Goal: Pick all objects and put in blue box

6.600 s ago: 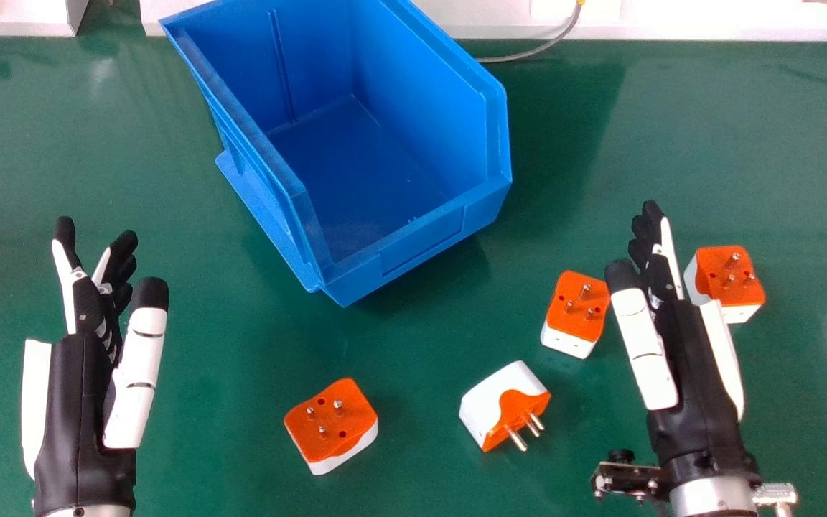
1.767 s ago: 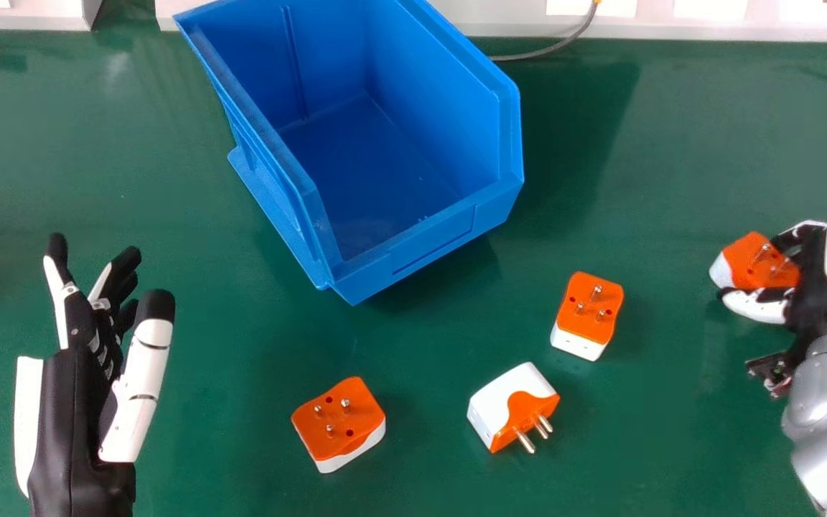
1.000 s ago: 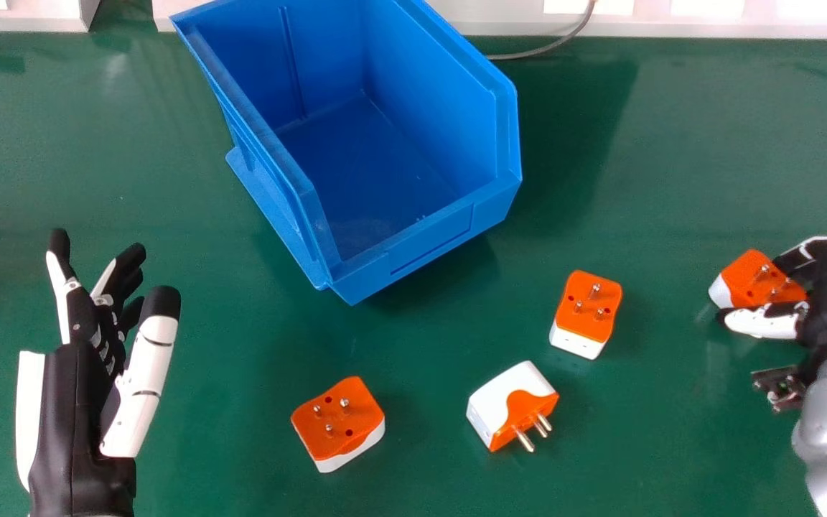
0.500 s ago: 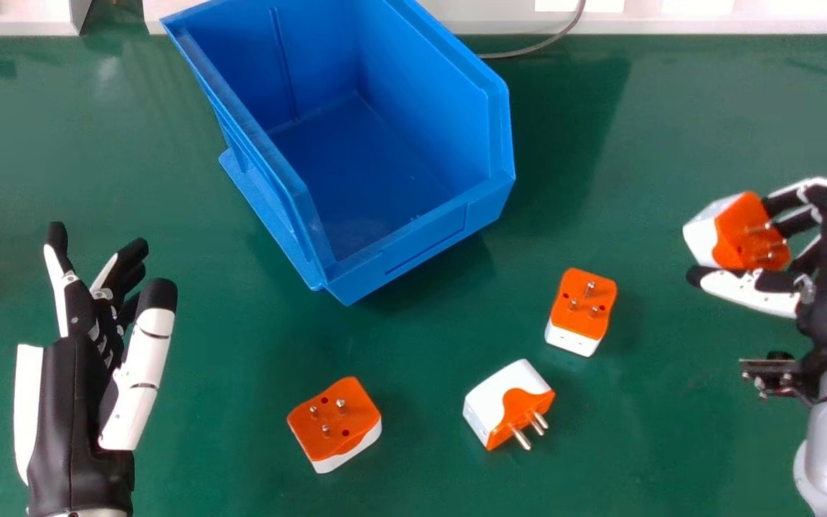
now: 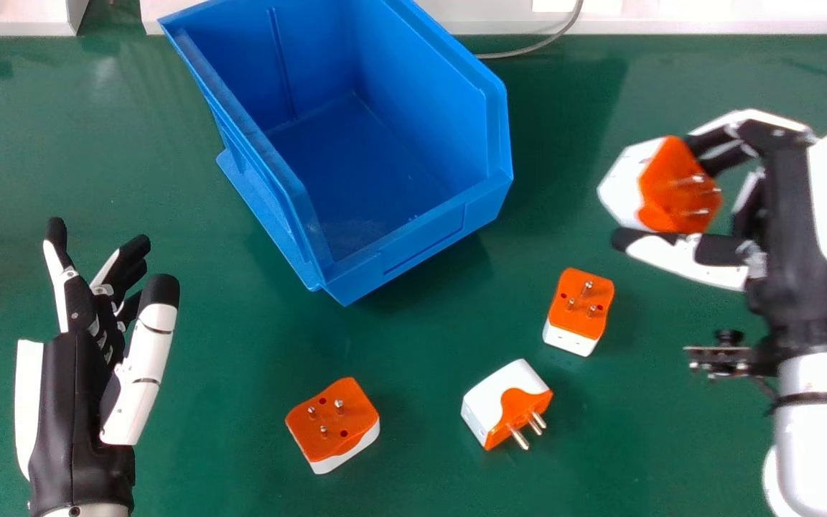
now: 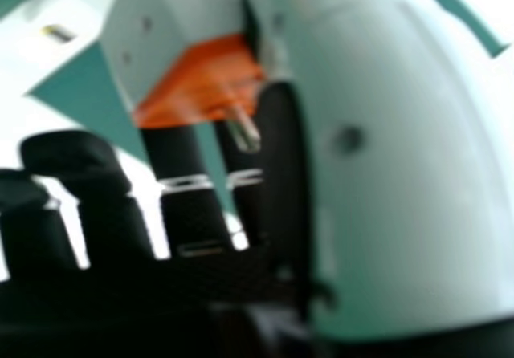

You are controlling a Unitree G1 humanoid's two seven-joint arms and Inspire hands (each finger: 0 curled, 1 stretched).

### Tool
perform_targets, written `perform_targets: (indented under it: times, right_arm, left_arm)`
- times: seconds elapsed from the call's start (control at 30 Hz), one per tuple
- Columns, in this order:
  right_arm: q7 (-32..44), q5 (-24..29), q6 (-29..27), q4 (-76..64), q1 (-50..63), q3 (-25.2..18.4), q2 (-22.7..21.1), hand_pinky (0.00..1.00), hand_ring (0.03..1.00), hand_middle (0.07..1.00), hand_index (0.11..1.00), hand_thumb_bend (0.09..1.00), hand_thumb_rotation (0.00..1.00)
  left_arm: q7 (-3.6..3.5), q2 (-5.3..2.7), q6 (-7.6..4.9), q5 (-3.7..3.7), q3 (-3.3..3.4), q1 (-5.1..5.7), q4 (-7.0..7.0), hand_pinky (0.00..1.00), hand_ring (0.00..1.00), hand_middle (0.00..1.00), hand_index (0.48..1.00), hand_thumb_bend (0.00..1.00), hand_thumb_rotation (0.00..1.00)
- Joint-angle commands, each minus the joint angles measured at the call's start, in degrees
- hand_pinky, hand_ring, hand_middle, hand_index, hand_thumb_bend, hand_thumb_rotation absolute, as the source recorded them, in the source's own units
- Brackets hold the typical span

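My right hand [image 5: 779, 208] is shut on an orange and white adapter [image 5: 679, 188], held above the table right of the blue box [image 5: 424, 248]. In the right hand view, the adapter [image 6: 201, 81] sits between the fingers and the thumb of my right hand [image 6: 385, 157]. Three more adapters lie on the table: one pins up [image 5: 580, 309] below the held one, one tipped with its pins toward the near edge [image 5: 507, 403], and one pins up [image 5: 333, 424] nearer the left. At the left, my left hand [image 5: 83, 388] is open and holds nothing.
The green table [image 5: 227, 359] runs back to a pale ledge [image 5: 672, 20] along the far edge. A grey cable [image 5: 535, 49] lies behind the box's right side. The box's interior is bare, its lower front rim facing the adapters.
My right hand took hold of the far-right adapter, lifted it off the table and carried it left toward the box. My left hand has barely moved.
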Motion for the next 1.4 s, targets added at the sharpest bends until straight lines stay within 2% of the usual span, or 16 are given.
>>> perform_targets:
  times: [0.0,0.07,0.13,0.2,0.6,0.67,0.73,0.77,0.87,0.93,0.97,1.03,1.07,1.13,1.27,1.37]
  right_arm:
    - [0.5,-0.6,-3.0,-0.8,-2.7,1.2,0.7,0.06,0.087,0.142,0.469,0.487,0.13]
    - [1.6,-1.2,-3.2,0.2,-4.3,2.7,1.6,0.07,0.095,0.151,0.470,0.486,0.13]
    - [2.9,-1.7,-2.8,1.1,-6.1,4.0,2.6,0.08,0.104,0.161,0.470,0.486,0.13]
    - [4.2,-1.6,-2.5,2.4,-8.2,5.1,3.5,0.08,0.107,0.167,0.470,0.486,0.13]
    - [3.8,-2.3,-5.0,20.5,-22.7,8.4,8.2,0.10,0.141,0.212,0.471,0.483,0.13]
    - [3.7,-2.7,-5.2,23.7,-25.3,8.7,8.5,0.12,0.167,0.254,0.476,0.482,0.13]
    - [4.0,-3.1,-5.2,27.2,-28.3,9.3,8.5,0.17,0.241,0.330,0.481,0.482,0.12]
    - [4.0,-3.3,-5.0,28.6,-29.6,9.6,8.6,0.18,0.254,0.364,0.500,0.492,0.06]
    - [3.3,-2.8,-4.0,32.9,-33.8,9.8,10.3,0.15,0.197,0.377,0.505,0.499,0.01]
    - [2.5,-3.6,-3.3,35.7,-36.6,10.3,11.2,0.12,0.163,0.377,0.504,0.499,0.00]
    - [2.1,-3.8,-3.3,37.1,-37.9,10.6,11.6,0.10,0.144,0.410,0.493,0.504,0.00]
    - [1.6,-3.8,-3.1,40.1,-40.6,11.1,12.3,0.09,0.129,0.392,0.491,0.502,0.00]
    - [1.8,-3.9,-2.5,41.6,-42.2,11.4,12.8,0.09,0.131,0.417,0.486,0.506,0.00]
    - [1.9,-4.0,-1.8,44.6,-45.0,12.1,13.4,0.10,0.153,0.453,0.482,0.512,0.00]
    - [1.0,-5.4,-1.0,51.0,-50.4,13.9,14.5,0.20,0.287,0.420,0.524,0.507,0.00]
    - [-0.2,-5.0,-1.2,55.6,-53.5,14.3,15.9,0.23,0.346,0.470,0.556,0.500,0.00]
  left_arm:
    - [0.31,0.16,-0.29,-0.02,0.09,-0.11,-1.26,0.86,0.90,0.89,0.884,0.57,0.74]
    - [0.47,0.24,-0.58,0.14,0.12,-0.18,-1.03,0.86,0.89,0.88,0.882,0.57,0.74]
    - [0.41,0.14,-0.70,-0.21,0.10,-0.07,-1.06,0.86,0.89,0.88,0.880,0.57,0.74]
    - [0.37,0.10,-0.67,-0.23,0.07,0.25,-1.36,0.86,0.90,0.88,0.880,0.58,0.73]
    - [0.59,0.01,-0.93,0.50,-0.11,1.85,-1.90,0.87,0.91,0.90,0.896,0.55,0.76]
    - [0.65,-0.06,-0.87,0.50,-0.09,1.97,-2.04,0.88,0.91,0.90,0.894,0.55,0.76]
    - [0.59,-0.07,-0.89,0.41,-0.07,2.12,-2.18,0.89,0.91,0.89,0.890,0.55,0.75]
    - [0.55,-0.06,-0.85,0.34,-0.06,2.23,-2.32,0.90,0.91,0.89,0.890,0.54,0.75]
    - [0.41,0.00,-0.84,0.24,-0.04,2.53,-2.59,0.90,0.91,0.89,0.891,0.54,0.75]
    - [0.26,0.08,-0.67,0.20,-0.12,2.76,-2.89,0.90,0.92,0.89,0.894,0.53,0.75]
    - [0.18,0.08,-0.56,0.15,-0.17,2.84,-3.02,0.91,0.92,0.90,0.898,0.53,0.76]
    - [0.11,0.05,-0.47,0.08,-0.18,2.91,-3.08,0.91,0.92,0.90,0.900,0.54,0.76]
    - [0.11,0.11,-0.67,0.25,-0.18,2.91,-3.00,0.91,0.92,0.90,0.900,0.55,0.76]
    - [0.18,0.06,-0.90,0.49,-0.24,3.05,-3.12,0.91,0.92,0.90,0.899,0.55,0.76]
    - [0.10,-0.13,-0.71,0.23,-0.47,3.35,-3.57,0.89,0.92,0.90,0.898,0.57,0.75]
    - [0.21,-0.22,-0.54,0.39,-0.57,3.75,-4.00,0.89,0.92,0.90,0.901,0.57,0.76]
